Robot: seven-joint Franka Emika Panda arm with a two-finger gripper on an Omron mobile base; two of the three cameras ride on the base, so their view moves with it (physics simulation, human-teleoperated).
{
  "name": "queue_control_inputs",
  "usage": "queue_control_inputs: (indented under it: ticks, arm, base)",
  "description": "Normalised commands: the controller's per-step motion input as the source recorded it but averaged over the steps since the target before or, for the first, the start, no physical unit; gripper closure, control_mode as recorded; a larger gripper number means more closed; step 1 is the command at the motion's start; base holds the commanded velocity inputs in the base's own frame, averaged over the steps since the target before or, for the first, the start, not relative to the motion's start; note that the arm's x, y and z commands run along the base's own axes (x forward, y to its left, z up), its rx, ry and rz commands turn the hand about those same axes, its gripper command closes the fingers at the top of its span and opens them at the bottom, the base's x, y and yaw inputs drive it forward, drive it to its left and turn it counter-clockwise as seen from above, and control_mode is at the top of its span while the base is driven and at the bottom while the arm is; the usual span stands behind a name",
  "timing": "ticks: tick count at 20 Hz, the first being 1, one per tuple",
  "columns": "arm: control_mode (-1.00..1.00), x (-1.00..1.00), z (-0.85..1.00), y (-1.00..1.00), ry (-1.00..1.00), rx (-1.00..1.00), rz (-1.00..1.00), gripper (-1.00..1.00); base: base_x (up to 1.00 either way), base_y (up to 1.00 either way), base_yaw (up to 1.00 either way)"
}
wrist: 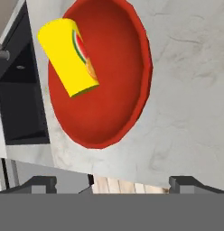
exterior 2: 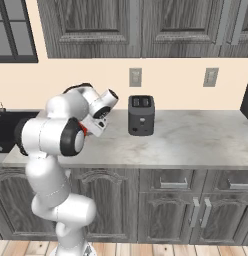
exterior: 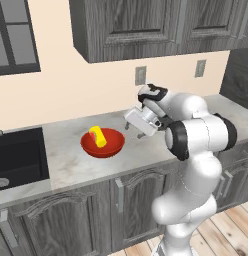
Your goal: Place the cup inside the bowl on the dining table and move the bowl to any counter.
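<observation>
Bowl (exterior: 102, 142) with the cup (exterior: 97, 136) lying tilted inside sits on the counter (exterior: 71, 160) beside the sink, just left of the wide-open, empty gripper (exterior: 130, 126), apart from it.

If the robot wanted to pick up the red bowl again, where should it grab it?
Probably the rim of the red bowl, pinched from above on the side facing the hand. The bowl is wide and shallow, and the yellow cup lies tilted against the other side.
</observation>
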Motion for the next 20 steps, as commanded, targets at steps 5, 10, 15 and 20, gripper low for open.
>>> queue_control_inputs:
  ticks: [5,10,15,20]
  arm:
    - [-1.00,-0.46,0.28,-0.12,-0.12,0.00,0.00,-1.00]
    - [-1.00,-0.53,0.35,-0.19,-0.11,0.00,0.00,-1.00]
    - [-1.00,-0.65,0.37,-0.22,-0.10,-0.01,0.00,-1.00]
    - [-1.00,-0.66,0.38,-0.24,-0.07,-0.08,0.00,-1.00]
  base:
    - [0.00,0.00,0.00]
    - [0.00,0.00,0.00]
    - [0.00,0.00,0.00]
    - [0.00,0.00,0.00]
